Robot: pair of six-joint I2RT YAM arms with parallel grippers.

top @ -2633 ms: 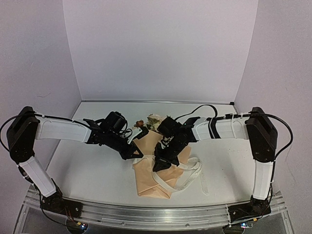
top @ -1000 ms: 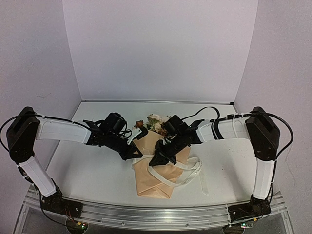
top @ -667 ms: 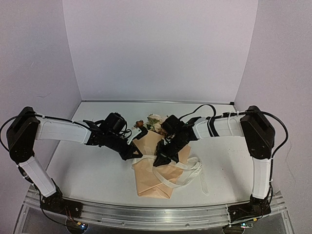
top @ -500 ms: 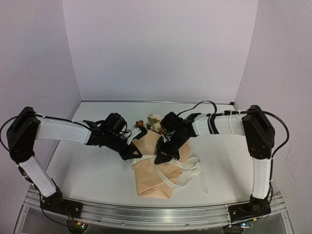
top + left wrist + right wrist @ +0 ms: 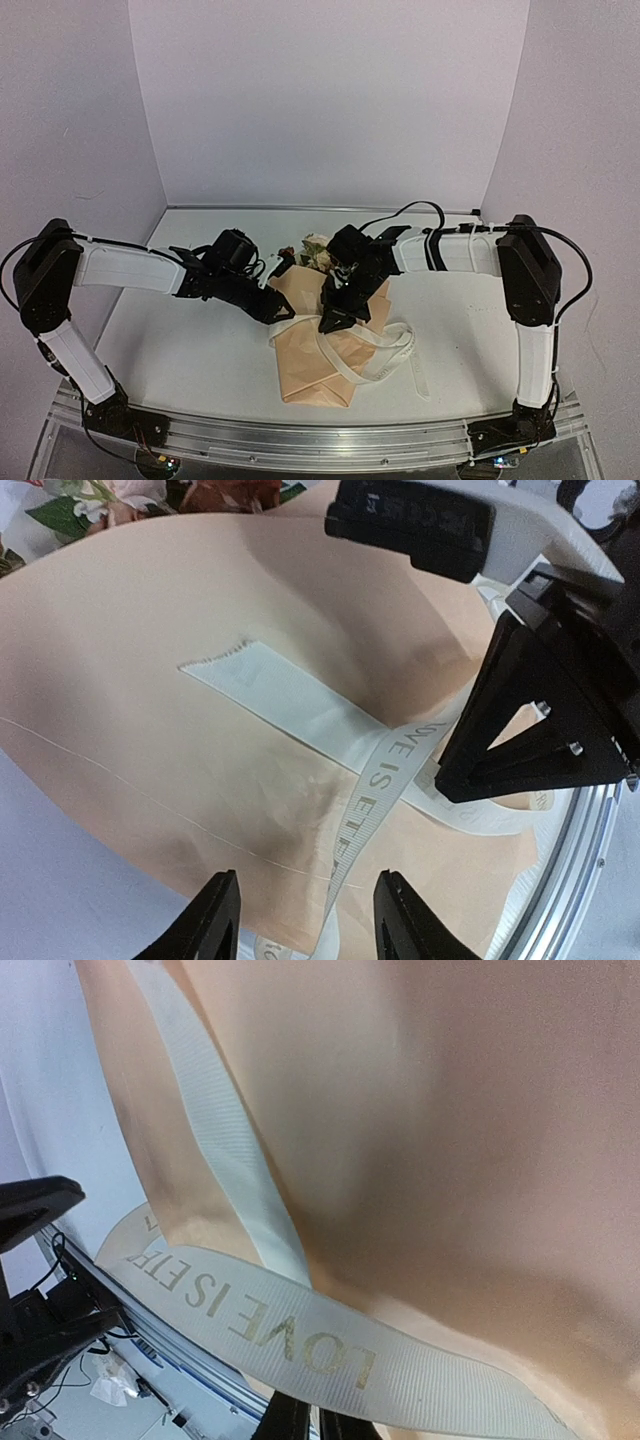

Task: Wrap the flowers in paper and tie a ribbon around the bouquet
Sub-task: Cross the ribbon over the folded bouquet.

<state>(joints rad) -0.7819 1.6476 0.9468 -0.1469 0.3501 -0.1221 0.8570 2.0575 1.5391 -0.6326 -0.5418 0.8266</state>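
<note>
Our left fingers (image 5: 215, 925) stand apart above the paper (image 5: 150, 680); our right fingers (image 5: 288, 1420) pinch the ribbon (image 5: 280, 1345) at their tips.

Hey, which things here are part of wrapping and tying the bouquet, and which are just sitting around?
For the job: paper, flowers, ribbon, left end effector, right end effector.
Just there: table, metal rail.
</note>
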